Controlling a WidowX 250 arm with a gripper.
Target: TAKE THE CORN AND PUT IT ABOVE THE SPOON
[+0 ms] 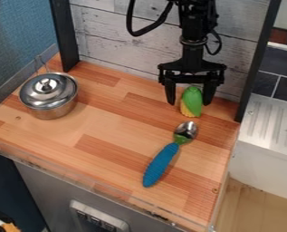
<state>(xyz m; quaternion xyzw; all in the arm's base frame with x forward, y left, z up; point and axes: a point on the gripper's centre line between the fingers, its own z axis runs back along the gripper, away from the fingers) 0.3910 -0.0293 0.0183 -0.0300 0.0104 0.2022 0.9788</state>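
Note:
The gripper (189, 102) hangs near the back of the wooden counter, its two fingers apart and pointing down. Between them is the corn (193, 100), with a green husk and a yellow lower left side. A gap shows on the corn's left; its right side is close to the other finger, and I cannot tell if they touch. The spoon (160, 164) lies diagonally just in front of the corn, its metal bowl towards the corn and its ribbed blue handle towards the front left.
A lidded metal pot (49, 95) stands at the counter's left. Behind the counter (103, 131) rises a grey plank wall (118, 43), with dark posts at both back corners. A white ribbed drainboard (269, 122) lies beyond the right edge.

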